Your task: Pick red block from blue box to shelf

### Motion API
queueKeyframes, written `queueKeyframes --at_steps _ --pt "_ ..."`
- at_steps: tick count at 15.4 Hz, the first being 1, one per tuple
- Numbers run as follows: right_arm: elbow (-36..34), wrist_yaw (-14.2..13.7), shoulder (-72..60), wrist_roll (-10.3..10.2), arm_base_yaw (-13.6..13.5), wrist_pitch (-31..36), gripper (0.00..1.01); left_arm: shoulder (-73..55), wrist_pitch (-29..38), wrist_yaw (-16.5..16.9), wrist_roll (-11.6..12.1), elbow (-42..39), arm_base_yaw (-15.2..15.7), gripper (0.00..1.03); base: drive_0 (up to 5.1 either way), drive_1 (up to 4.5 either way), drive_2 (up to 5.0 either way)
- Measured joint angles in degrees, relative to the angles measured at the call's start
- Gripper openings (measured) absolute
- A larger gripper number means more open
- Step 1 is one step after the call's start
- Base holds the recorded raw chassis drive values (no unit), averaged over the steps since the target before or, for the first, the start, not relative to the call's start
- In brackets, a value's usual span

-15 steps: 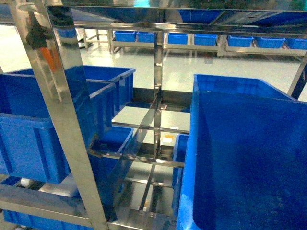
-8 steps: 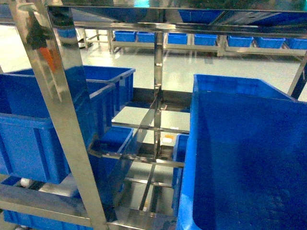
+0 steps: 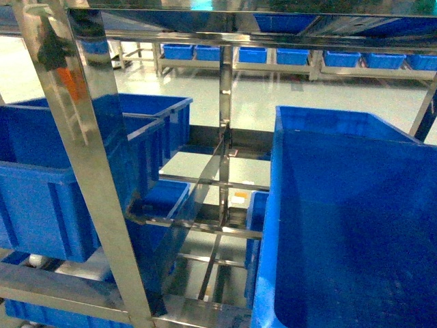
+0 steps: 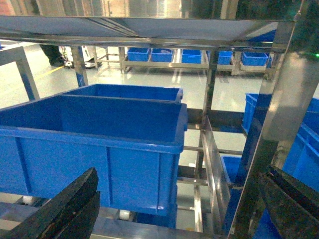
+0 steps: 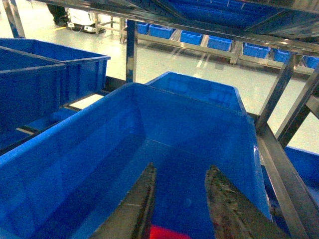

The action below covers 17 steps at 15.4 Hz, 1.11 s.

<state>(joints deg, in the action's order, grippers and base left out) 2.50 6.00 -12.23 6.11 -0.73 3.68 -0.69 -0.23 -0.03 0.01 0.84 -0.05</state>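
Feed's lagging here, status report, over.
Left gripper open, empty. Right gripper over blue crate, red patch between fingers, grip unclear. Shelf upright near left gripper.

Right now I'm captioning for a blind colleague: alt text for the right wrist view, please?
Two dark gripper fingers hover apart over a deep blue plastic crate, a small red object showing between them at the bottom edge. Stainless-steel shelf uprights stand around it.

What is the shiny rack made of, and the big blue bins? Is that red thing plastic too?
The rack looks like polished steel: its flat uprights mirror the blue around them. The bins look like moulded plastic, with even colour, a soft sheen and thick rolled rims. The red thing between the right end effector fingers shows only a blurred sliver, so its material cannot be told.
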Motion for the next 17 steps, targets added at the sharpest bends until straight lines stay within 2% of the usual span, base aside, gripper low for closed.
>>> queueKeyframes --at_steps 2,6,7,8,11,14,15,17 --pt "0.00 0.00 0.00 0.00 0.00 0.00 0.05 0.00 0.00 -0.02 0.00 0.00 0.00 0.98 0.0 0.00 0.0" --pt "0.00 0.00 0.00 0.17 0.00 0.00 0.02 0.00 0.00 -0.02 0.00 0.00 0.00 0.98 0.0 0.00 0.0" --pt "0.00 0.00 0.00 0.20 0.00 0.00 0.06 0.00 0.00 -0.02 0.00 0.00 0.00 0.98 0.0 0.00 0.0" --pt "0.00 0.00 0.00 0.20 0.00 0.00 0.16 0.00 0.00 -0.02 0.00 0.00 0.00 0.98 0.0 0.00 0.0" --pt "0.00 0.00 0.00 0.20 0.00 0.00 0.58 0.00 0.00 0.00 0.00 0.00 0.00 0.98 0.0 0.00 0.0" --pt "0.00 0.00 0.00 0.20 0.00 0.00 0.93 0.00 0.00 0.00 0.00 0.00 0.00 0.98 0.0 0.00 0.0" --pt "0.00 0.00 0.00 0.17 0.00 0.00 1.00 0.00 0.00 0.00 0.00 0.00 0.00 0.98 0.0 0.00 0.0" --pt "0.00 0.00 0.00 0.17 0.00 0.00 0.98 0.00 0.00 0.00 0.00 0.00 0.00 0.98 0.0 0.00 0.0"
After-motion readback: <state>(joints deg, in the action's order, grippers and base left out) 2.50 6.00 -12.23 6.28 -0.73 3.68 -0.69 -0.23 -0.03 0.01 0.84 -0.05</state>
